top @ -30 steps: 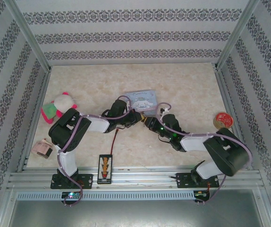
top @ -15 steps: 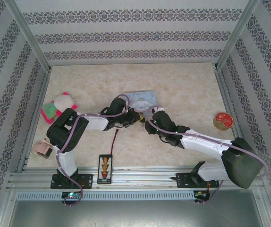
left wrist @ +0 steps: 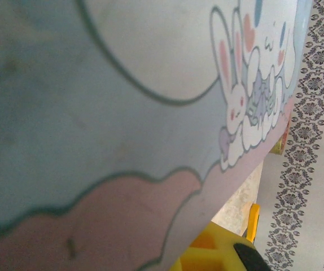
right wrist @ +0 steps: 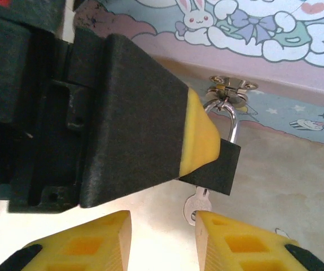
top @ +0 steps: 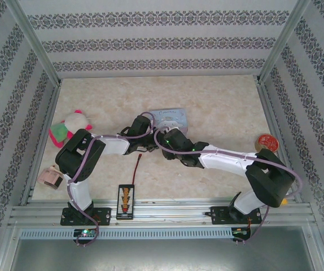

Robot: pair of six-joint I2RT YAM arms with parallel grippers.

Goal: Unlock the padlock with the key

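Note:
The padlock (right wrist: 215,166) is small and black. Its silvery shackle (right wrist: 232,121) hangs through the hasp (right wrist: 230,84) of the pale blue tin (right wrist: 252,34). My left gripper (top: 154,143) is shut on the padlock body, with one black finger and its yellow pad (right wrist: 198,135) pressed against it. A silver key (right wrist: 195,206) sticks out of the padlock's underside. My right gripper (right wrist: 163,221) is open just below; its right fingertip (right wrist: 207,223) sits at the key's head and the other finger stands well clear. The tin's lid (left wrist: 122,113) is close up in the left wrist view.
The tin (top: 170,117) lies mid-table behind both grippers. A plush toy (top: 71,127) sits at the left, a small pink object (top: 50,178) at the near left and a red tape roll (top: 265,142) at the right. A black board (top: 126,200) with a red cable (top: 138,166) lies near the front rail.
My right wrist has shifted left, closer to the left gripper, and its jaws have spread wider. The left arm has stayed in place on the padlock.

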